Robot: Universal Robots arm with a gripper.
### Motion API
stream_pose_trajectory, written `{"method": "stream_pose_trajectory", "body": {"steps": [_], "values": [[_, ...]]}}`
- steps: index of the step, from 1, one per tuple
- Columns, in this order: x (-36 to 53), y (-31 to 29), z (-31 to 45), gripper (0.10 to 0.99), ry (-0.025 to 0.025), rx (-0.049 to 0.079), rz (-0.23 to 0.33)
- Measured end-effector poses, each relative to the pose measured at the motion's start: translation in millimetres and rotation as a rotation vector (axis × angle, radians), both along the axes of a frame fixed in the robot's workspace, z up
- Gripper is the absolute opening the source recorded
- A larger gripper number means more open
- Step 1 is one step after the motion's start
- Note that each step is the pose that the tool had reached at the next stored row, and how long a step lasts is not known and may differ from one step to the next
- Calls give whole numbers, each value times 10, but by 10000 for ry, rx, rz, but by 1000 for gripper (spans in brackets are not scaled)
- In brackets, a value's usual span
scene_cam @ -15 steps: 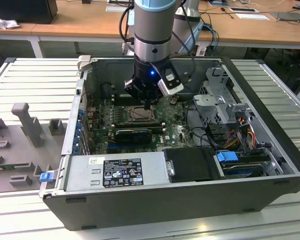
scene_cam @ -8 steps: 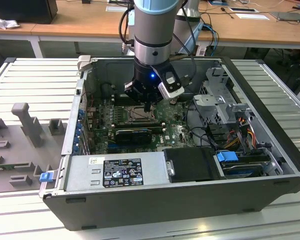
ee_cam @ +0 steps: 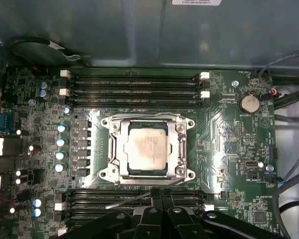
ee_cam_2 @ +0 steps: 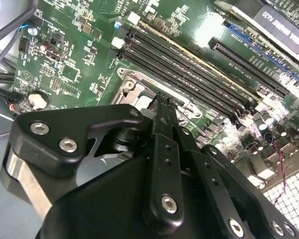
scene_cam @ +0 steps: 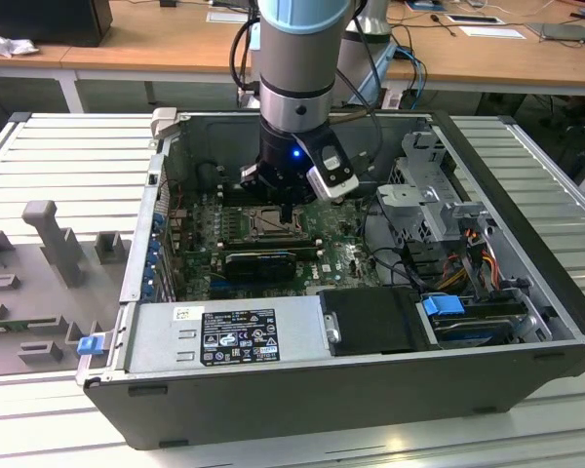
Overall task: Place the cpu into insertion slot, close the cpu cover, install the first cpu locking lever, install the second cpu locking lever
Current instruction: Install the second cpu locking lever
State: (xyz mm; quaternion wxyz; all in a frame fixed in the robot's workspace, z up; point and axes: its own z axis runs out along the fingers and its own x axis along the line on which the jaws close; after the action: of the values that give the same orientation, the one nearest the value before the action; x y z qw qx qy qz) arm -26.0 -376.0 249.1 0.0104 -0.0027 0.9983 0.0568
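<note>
In the exterior view, the robot arm is reaching straight down into an open computer case lying on a slatted metal table, with its gripper hanging just above the insertion slot on the green board; the fingers are looking drawn together there, with nothing between them. A black graphics card is sitting near the slot, beyond the memory slots, and a grey power supply is filling the near side of the case. In the second wrist view, the gripper is pointing down at the metal rim of the slot, its black fingers pressing close against each other and holding nothing, while long black memory slots are running alongside. In the first wrist view, the cpu is showing as a pale beige-silver square lying flat in the slot's centre, and the cpu cover, a thin silver-grey frame with a square window, is lying down around it. A thin metal lever is sticking out at a slant beside the slot's edge nearest the gripper, whose fingertips are hovering just over that edge. Rows of memory slots are flanking the socket on both sides, and a round coin battery is sitting well apart from it.
</note>
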Motion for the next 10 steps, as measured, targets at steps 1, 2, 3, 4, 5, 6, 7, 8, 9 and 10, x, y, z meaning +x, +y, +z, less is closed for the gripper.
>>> {"method": "stream_pose_trajectory", "body": {"steps": [1,2,3,4,5,6,7,8,9,10], "values": [[0,-1,-2,106,0,4,0],[0,-3,-4,106,0,8,-1],[0,-4,-6,106,0,8,-1],[-1,-7,-8,106,1,9,0],[-2,-9,-11,106,0,11,0],[-3,-11,-13,106,0,12,-1],[-6,-18,-16,106,2,9,1],[-13,-26,-22,106,1,14,0],[-19,-31,-25,106,1,15,-1],[-25,-38,-27,106,1,17,-1]]}}
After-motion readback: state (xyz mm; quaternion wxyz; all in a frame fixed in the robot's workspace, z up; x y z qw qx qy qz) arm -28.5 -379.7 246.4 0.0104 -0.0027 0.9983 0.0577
